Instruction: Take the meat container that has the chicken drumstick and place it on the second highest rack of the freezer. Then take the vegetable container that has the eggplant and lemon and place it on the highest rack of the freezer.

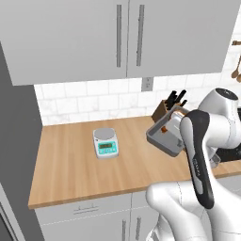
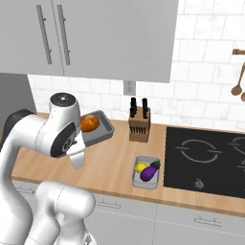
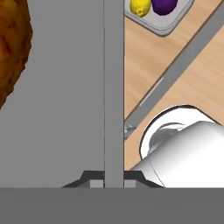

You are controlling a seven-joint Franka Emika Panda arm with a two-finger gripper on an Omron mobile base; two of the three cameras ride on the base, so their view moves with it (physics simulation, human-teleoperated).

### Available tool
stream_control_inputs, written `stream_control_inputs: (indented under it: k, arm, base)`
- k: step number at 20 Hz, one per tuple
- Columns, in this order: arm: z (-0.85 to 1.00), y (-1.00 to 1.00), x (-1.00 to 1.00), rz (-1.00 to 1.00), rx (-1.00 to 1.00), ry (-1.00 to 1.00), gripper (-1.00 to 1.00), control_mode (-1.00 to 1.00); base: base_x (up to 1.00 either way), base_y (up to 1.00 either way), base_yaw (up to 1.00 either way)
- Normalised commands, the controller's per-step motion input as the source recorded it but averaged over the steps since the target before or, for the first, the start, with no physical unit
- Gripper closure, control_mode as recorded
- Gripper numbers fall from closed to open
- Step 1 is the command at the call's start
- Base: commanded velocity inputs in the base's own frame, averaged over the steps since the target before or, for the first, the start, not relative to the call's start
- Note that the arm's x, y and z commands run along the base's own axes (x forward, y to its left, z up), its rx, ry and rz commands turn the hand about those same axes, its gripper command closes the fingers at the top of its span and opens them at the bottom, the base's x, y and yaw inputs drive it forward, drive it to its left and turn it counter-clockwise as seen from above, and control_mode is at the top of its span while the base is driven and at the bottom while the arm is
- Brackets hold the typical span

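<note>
I am holding the meat container [image 2: 98,128] about level, fingers [image 3: 114,177] clamped on its rim (chicken drumstick [image 2: 89,123] axis unclear).

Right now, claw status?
Claw: shut on the rim of the grey meat container, which is lifted off the counter with the chicken drumstick inside.

The arm's own links hide the gripper [image 3: 113,181] and part of the meat container [image 1: 162,139] in both base views, while the hand view crops the chicken drumstick [image 3: 11,48] at its left edge.
</note>
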Motion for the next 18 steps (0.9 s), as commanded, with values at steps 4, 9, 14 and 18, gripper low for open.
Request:
stream_control_inputs:
  k: [4,9,14,18]
  arm:
    - [0.00,0.00,-0.05,0.00,0.00,0.00,1.00,1.00]
    - [0.00,0.00,0.00,0.00,0.00,0.00,1.00,1.00]
    - [0.00,0.00,0.00,0.00,0.00,0.00,1.00,1.00]
    - [0.00,0.00,0.00,0.00,0.00,0.00,1.00,1.00]
  base:
    - [-0.10,0.00,0.00]
    - [-0.78,-0.05,0.02]
    - [-0.63,-0.06,0.06]
    - [-0.36,0.00,0.12]
